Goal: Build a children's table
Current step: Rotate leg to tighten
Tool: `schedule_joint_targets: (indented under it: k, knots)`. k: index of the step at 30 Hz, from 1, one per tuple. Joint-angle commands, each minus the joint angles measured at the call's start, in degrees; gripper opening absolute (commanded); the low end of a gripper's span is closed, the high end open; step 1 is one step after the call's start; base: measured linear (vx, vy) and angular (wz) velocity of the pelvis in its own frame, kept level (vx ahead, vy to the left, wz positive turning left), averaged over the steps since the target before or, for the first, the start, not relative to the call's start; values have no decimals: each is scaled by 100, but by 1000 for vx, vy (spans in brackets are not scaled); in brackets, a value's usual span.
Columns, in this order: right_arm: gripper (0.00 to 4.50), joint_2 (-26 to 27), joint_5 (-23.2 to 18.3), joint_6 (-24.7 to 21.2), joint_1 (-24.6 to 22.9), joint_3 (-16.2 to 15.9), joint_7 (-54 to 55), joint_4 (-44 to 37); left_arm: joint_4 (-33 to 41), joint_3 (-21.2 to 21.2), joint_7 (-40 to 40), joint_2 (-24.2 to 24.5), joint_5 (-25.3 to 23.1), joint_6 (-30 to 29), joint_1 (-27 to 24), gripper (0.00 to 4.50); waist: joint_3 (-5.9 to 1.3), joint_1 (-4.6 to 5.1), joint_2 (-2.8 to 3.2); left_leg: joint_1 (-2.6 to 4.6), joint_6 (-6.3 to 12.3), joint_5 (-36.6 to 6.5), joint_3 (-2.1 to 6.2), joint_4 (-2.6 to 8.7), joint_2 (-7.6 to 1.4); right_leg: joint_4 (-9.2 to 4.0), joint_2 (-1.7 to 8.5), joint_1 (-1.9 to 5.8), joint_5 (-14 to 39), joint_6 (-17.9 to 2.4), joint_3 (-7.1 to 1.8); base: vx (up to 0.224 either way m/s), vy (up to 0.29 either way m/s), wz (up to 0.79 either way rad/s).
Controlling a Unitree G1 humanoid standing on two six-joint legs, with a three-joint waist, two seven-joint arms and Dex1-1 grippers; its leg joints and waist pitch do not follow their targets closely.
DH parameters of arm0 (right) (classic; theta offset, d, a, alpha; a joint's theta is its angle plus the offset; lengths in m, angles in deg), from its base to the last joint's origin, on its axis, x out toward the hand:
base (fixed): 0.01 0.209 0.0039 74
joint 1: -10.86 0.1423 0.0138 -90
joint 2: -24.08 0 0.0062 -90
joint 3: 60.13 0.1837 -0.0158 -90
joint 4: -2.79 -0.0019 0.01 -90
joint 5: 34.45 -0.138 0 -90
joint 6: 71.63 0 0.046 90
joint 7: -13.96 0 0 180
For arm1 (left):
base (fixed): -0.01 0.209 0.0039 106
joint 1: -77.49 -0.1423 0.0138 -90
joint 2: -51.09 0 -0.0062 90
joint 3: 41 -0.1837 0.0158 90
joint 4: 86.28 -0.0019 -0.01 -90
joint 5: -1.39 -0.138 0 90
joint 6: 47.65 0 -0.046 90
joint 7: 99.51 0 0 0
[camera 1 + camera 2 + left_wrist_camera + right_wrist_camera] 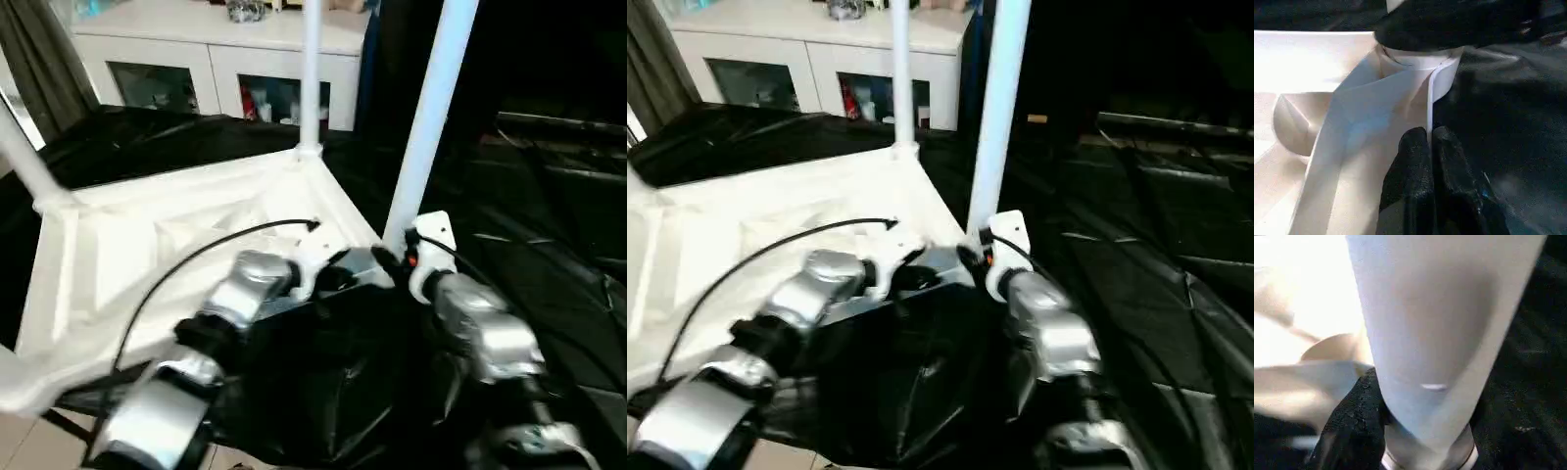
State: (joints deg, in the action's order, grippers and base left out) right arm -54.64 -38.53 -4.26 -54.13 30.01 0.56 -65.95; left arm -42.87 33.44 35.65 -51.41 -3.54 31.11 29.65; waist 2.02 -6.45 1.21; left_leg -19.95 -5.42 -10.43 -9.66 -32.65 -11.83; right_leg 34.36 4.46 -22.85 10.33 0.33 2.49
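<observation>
- The table top (147, 255) lies upside down under both arms, on black sheeting (549, 274).
- Four legs stand in corner sockets; the near leg (431, 117) rises between the right gripper (1422, 431) fingers, which clasp its base.
- The left gripper (1430, 142) grips the top's edge beside that socket.
- Judged: seating this leg; next, push it firmly home.

Near leg (431, 108): cut off by the top edge; I cannot see its upper end.
Far corner leg (312, 73): top also cut off.
Left leg (24, 152): I see only a short length before the left edge.
Near corner socket (1418, 58): partly hidden behind the right gripper (1459, 22).
Cabinet (211, 73) contents: too blurred to identify.
Table top (176, 245): near edge hidden behind my forearms.
</observation>
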Motion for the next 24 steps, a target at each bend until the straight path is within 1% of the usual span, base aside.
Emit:
schedule_joint_targets:
  k: [1, 2, 3, 4, 5, 6, 7, 8, 9, 10, 11, 12, 13, 14, 15, 16, 17, 18, 19, 20, 21, 22, 23, 24]
  knots:
    - [195, 266, -17, -158, -81, -243, 8, 443, -91, -121, 77, -329, 20, 90, 77, 0, -270, 4, -8, -16, -131, -1596, 21, 426, -36, -509, 295, 234, 1790, -804, -177, 0, 0, 0]
    - [195, 267, 3, -138, -64, -277, -26, 437, -103, -132, 62, -337, 20, 106, 83, 0, -275, -1, -9, -16, -115, -1592, 21, 424, -36, -503, 293, 242, 1747, -804, -176, 0, 0, 0]
    - [195, 259, 19, -121, -40, -291, -41, 435, -122, -153, 13, -330, 20, 149, 94, 0, -274, 4, 12, -17, -103, -1596, 22, 428, -41, -500, 293, 242, 1661, -820, -180, 0, 0, 0]
    - [195, 232, -12, -74, -13, -275, -109, 445, -166, -173, -52, -302, 10, 236, 113, 0, -272, 7, 5, -17, -92, -1617, 19, 429, -37, -499, 289, 246, 1644, -832, -178, 0, 0, 0]
    - [195, 232, -12, -74, -13, -275, -109, 445, -166, -173, -52, -302, 10, 236, 113, 0, -278, 5, 21, -14, -88, -1618, 21, 428, -36, -496, 292, 247, 1629, -838, -178, 0, 0, 0]
    - [195, 123, 18, 2, -27, -335, -270, 410, -212, -181, -142, -233, -9, 354, 131, 0, -273, 4, 62, -13, -92, -1656, 23, 432, -38, -503, 296, 243, 1645, -840, -179, 0, 0, 0]
    - [195, 62, 58, 73, -34, -380, -365, 403, -264, -178, -190, -189, -30, 447, 149, 0, -274, 17, 46, -5, -90, -1723, 18, 432, -39, -521, 292, 246, 1679, -833, -174, 0, 0, 0]
    - [195, -42, -19, 70, -75, -387, -620, 306, -321, -166, -263, -114, -42, 523, 172, 0, -280, 16, 102, -4, -100, -1718, 27, 432, -39, -506, 290, 254, 1635, -841, -175, 0, 0, 0]
    - [230, -95, -70, 66, -99, -383, -770, 250, -360, -152, -307, -67, -53, 569, 186, 0, -281, 22, 75, -17, -72, -1682, 23, 427, -35, -504, 286, 272, 1533, -854, -175, 0, 0, 0]
    - [250, -266, -219, -50, -184, -317, -1040, 26, -467, -142, -465, 46, -66, 801, 214, 0, -287, 21, 84, -23, -28, -1595, 15, 414, -32, -502, 278, 287, 1369, -882, -178, 0, 0, 0]
    - [266, -323, -228, -61, -215, -328, -1110, -38, -504, -136, -497, 80, -73, 846, 219, 0, -297, 13, 74, -30, 4, -1508, 12, 400, -30, -483, 276, 300, 1223, -905, -182, 0, 0, 0]
    - [269, -479, -218, -83, -300, -406, -1301, -208, -555, -142, -518, 127, -101, 901, 236, 0, -312, 10, 121, -22, 36, -1381, 4, 381, -41, -460, 282, 288, 964, -985, -187, 0, 0, 0]
    - [273, -479, -218, -83, -300, -406, -1301, -208, -555, -142, -518, 127, -101, 901, 236, 0, -333, 1, 96, -34, 77, -1189, 0, 357, -33, -422, 274, 326, 657, -1058, -179, 0, 0, 0]
    - [273, -693, -165, -60, -422, -519, -1515, -433, -603, -145, -562, 178, -121, 973, 253, 0, -333, 3, 86, -40, 109, -1107, -10, 345, -29, -410, 269, 322, 527, -1104, -180, 0, 0, 0]
    - [273, -795, -143, -52, -483, -558, -1606, -541, -629, -138, -581, 199, -124, 1000, 262, 0, -336, -29, 103, -33, 152, -1007, -16, 331, -32, -407, 271, 326, 406, -1135, -175, 0, 0, 0]
    - [273, -1200, -277, -129, -747, -546, -2038, -1001, -695, -102, -637, 244, -108, 1081, 299, 0, -331, -35, 104, -44, 189, -978, -17, 331, -34, -400, 277, 340, 392, -1158, -170, 0, 0, 0]
    - [273, -1200, -277, -129, -747, -546, -2038, -1001, -695, -102, -637, 244, -108, 1081, 299, 0, -320, -47, 95, -47, 199, -982, -18, 330, -29, -415, 269, 357, 454, -1127, -168, 0, 0, 0]
    - [273, -1512, -450, -190, -976, -511, -2453, -1372, -757, -77, -669, 268, -96, 1152, 325, 0, -310, -56, 99, -46, 229, -1065, -23, 336, -34, -434, 283, 347, 674, -1095, -170, 0, 0, 0]
    - [273, -1605, -496, -199, -1048, -506, -2590, -1485, -794, -67, -686, 275, -95, 1192, 336, 0, -307, -85, 99, -34, 265, -1151, -20, 338, -44, -456, 281, 354, 882, -1028, -173, 0, 0, 0]
    - [273, -1865, -593, -214, -1246, -465, -2863, -1740, -816, -44, -706, 286, -79, 1252, 335, 0, -297, -75, 78, -51, 285, -1194, -18, 348, -47, -466, 287, 352, 980, -1009, -172, 0, 0, 0]
    - [273, -2182, -707, -257, -1483, -382, -3169, -2026, -837, -18, -713, 301, -63, 1331, 329, 0, -291, -86, 73, -49, 304, -1270, -14, 354, -50, -495, 293, 350, 1254, -929, -165, 0, 0, 0]
    - [273, -2288, -741, -268, -1565, -341, -3266, -2114, -843, -12, -722, 306, -58, 1377, 325, 0, -279, -97, 54, -60, 326, -1295, -8, 360, -49, -520, 293, 350, 1482, -853, -163, 0, 0, 0]
    - [273, -2469, -825, -297, -1700, -240, -3441, -2248, -832, 4, -739, 313, -39, 1481, 306, 0, -277, -94, 27, -65, 342, -1286, -12, 360, -50, -533, 297, 346, 1576, -814, -169, 0, 0, 0]
    - [273, -2593, -913, -370, -1783, -151, -3549, -2321, -819, 47, -697, 308, -7, 1572, 288, 0, -272, -97, 28, -80, 357, -1265, -5, 362, -43, -541, 298, 341, 1748, -766, -167, 0, 0, 0]
